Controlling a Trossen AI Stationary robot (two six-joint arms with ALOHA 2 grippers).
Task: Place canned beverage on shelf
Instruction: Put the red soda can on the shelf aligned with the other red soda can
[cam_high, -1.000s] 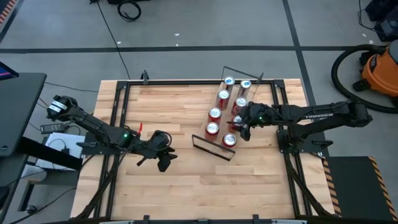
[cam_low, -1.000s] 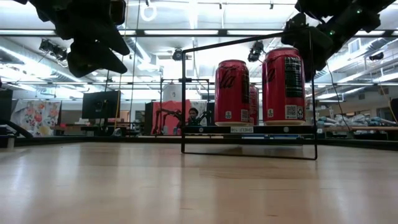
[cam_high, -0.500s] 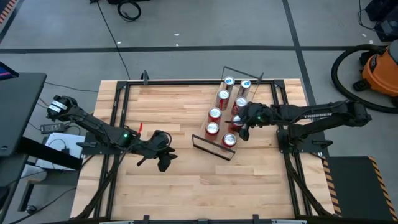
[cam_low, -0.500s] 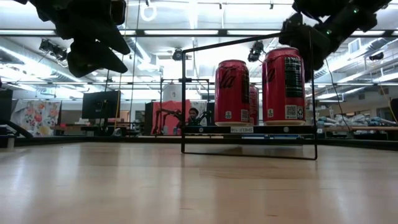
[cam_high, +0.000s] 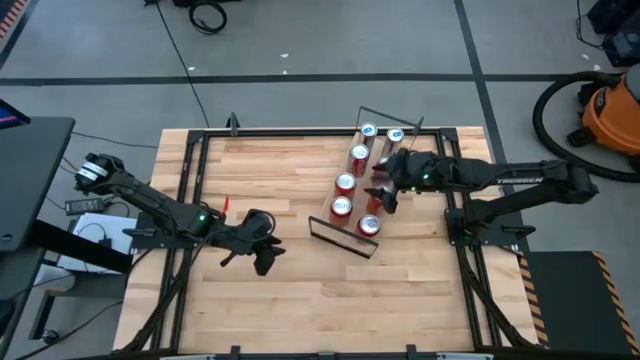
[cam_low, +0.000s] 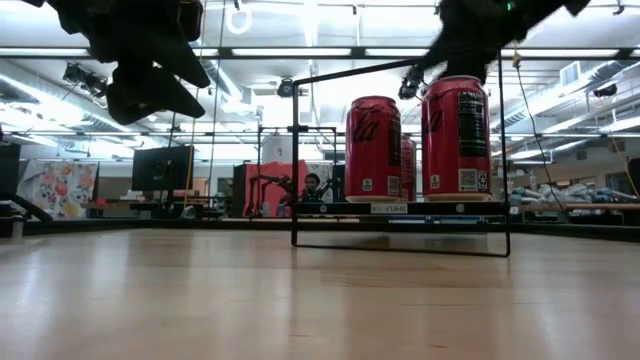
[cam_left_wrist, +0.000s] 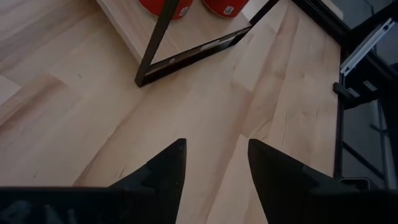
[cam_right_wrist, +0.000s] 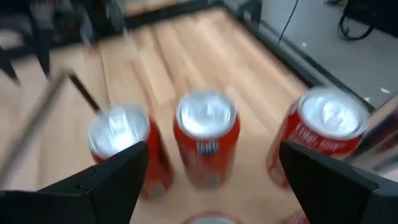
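Eight red aluminium cans with silver tops (cam_high: 345, 183) stand on the long light-wood shelf with its thin black wire frame (cam_high: 326, 230), as best we can count from above, in two rows running away from its dark end edge. So we judge the placing largely done, at least for the can nearest that end on the right-hand row (cam_high: 368, 225): it sits upright on the board, with nothing gripping it.

Starting nearest that dark end edge, the left gripper (cam_high: 262, 256) hangs over the bare wooden tabletop (cam_high: 300, 300), well apart from the shelf. Its wrist camera shows its two dark fingers (cam_left_wrist: 165, 171) parted with only table between them, holding nothing. It looks to be waiting.

Further along, the right gripper (cam_high: 381, 193) is above the right-hand row, about midway up the shelf. We see its fingers (cam_right_wrist: 118, 168) spread wide, framing can tops below and clamped on none of them. From table height it sits clear over the cans.

No loose can shows anywhere on the tabletop. What is left, we reckon, is for the right arm to pull clear of the wire frame.
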